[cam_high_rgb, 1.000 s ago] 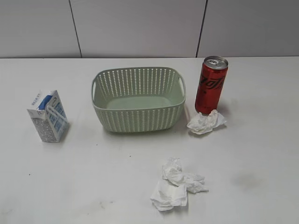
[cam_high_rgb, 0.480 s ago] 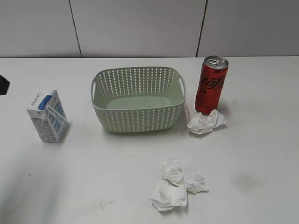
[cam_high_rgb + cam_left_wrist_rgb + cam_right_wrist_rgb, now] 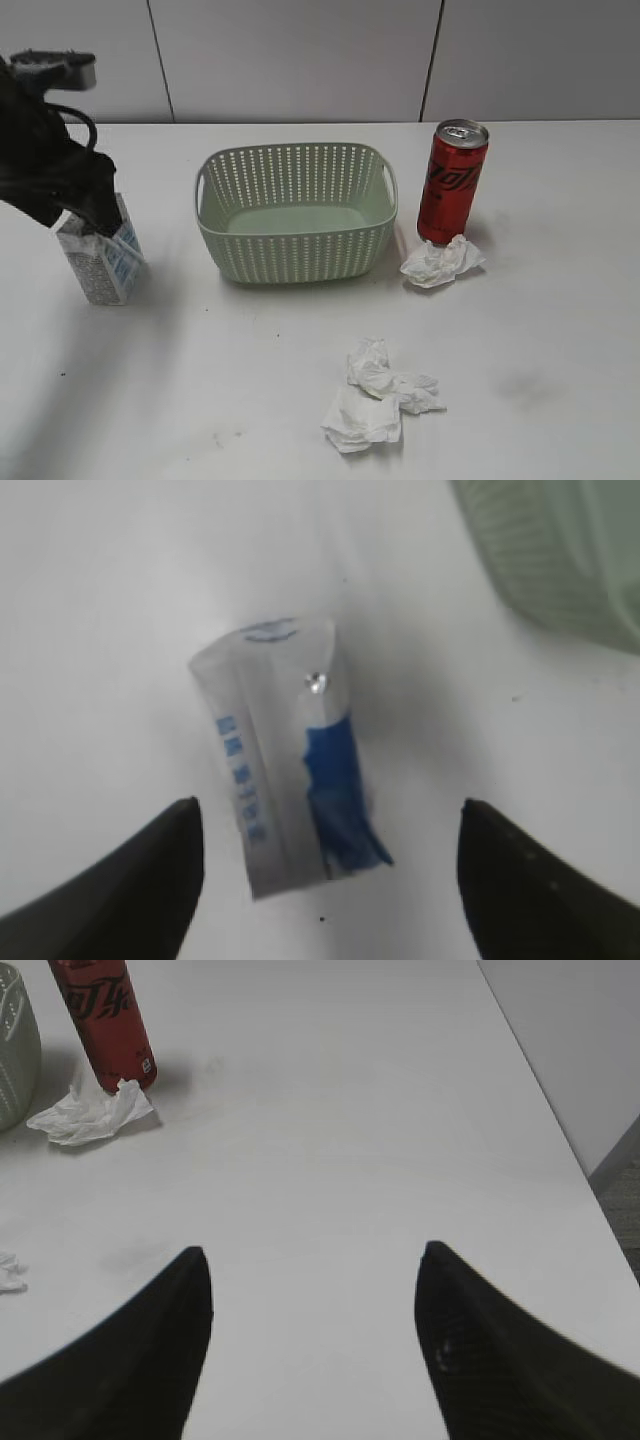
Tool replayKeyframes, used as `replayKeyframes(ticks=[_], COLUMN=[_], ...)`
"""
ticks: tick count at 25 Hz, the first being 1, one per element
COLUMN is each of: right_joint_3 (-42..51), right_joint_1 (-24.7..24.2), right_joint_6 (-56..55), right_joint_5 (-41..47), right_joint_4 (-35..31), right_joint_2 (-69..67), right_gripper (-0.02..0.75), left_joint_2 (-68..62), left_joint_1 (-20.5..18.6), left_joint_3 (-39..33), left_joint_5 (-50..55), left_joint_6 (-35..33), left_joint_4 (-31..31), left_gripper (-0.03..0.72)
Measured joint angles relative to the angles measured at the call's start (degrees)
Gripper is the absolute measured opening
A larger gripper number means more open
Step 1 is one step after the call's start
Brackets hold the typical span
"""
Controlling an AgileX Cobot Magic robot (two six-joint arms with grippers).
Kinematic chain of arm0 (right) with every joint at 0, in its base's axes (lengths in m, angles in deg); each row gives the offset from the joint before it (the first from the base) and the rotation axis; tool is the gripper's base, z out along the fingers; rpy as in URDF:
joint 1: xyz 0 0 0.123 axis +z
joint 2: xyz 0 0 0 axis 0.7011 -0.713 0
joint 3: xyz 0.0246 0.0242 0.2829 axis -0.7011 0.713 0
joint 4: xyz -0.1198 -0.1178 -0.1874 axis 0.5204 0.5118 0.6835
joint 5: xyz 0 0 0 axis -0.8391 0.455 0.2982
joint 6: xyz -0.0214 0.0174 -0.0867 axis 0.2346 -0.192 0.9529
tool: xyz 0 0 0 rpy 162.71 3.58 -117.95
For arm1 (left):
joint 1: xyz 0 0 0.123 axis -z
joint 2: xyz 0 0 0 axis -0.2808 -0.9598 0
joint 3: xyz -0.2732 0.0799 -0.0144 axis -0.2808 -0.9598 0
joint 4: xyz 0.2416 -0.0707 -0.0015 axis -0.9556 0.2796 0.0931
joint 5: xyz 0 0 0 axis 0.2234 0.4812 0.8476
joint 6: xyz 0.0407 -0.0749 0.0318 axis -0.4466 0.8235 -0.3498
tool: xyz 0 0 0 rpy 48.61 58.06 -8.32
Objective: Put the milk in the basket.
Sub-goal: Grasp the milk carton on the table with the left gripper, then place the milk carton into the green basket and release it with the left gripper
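The milk, a small white carton with blue markings, stands on the white table at the left, apart from the basket. In the left wrist view the milk lies just ahead of my left gripper, whose jaws are open and empty on either side of it. In the exterior view the left gripper hangs right over the carton's top and hides it. The basket, pale green and perforated, stands empty at the table's middle; its corner shows in the left wrist view. My right gripper is open and empty over bare table.
A red can stands right of the basket, with a crumpled tissue at its foot; both show in the right wrist view, can and tissue. More crumpled tissues lie at the front middle. The table's right edge is near.
The left arm has come in from the left edge and now hangs over the milk carton. The carton, basket, can and tissues have not moved.
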Motion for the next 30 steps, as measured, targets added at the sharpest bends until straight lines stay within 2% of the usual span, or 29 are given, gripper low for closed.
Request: replayKeyframes(ticks=[3,11,14,17,24,27,30], right_joint_3=[0.00,0.00,0.00,0.00,0.00,0.00,0.00], right_joint_1=[0.00,0.00,0.00,0.00,0.00,0.00,0.00], right_joint_6=[0.00,0.00,0.00,0.00,0.00,0.00,0.00], right_joint_5=[0.00,0.00,0.00,0.00,0.00,0.00,0.00], right_joint_4=[0.00,0.00,0.00,0.00,0.00,0.00,0.00], right_joint_2=[0.00,0.00,0.00,0.00,0.00,0.00,0.00], right_gripper=[0.499,0.499,0.499,0.499,0.499,0.499,0.499], left_joint_2=[-4.39,-8.29,-8.29,-8.22,-3.80,0.06,2.73], left_joint_1=[0.91,1.21,1.21,1.21,1.27,1.47,3.42], left_joint_3=[0.11,0.16,0.16,0.16,1.58,5.52,11.20], left_joint_5=[0.00,-2.62,-2.58,-1.65,-0.36,-0.59,-3.30], left_joint_6=[1.77,2.26,2.26,2.32,2.32,2.32,2.32], left_joint_4=[-3.38,-3.18,-3.06,-3.30,-3.00,-2.94,-3.00], left_gripper=[0.589,0.570,0.496,0.317,0.309,0.309,0.309])
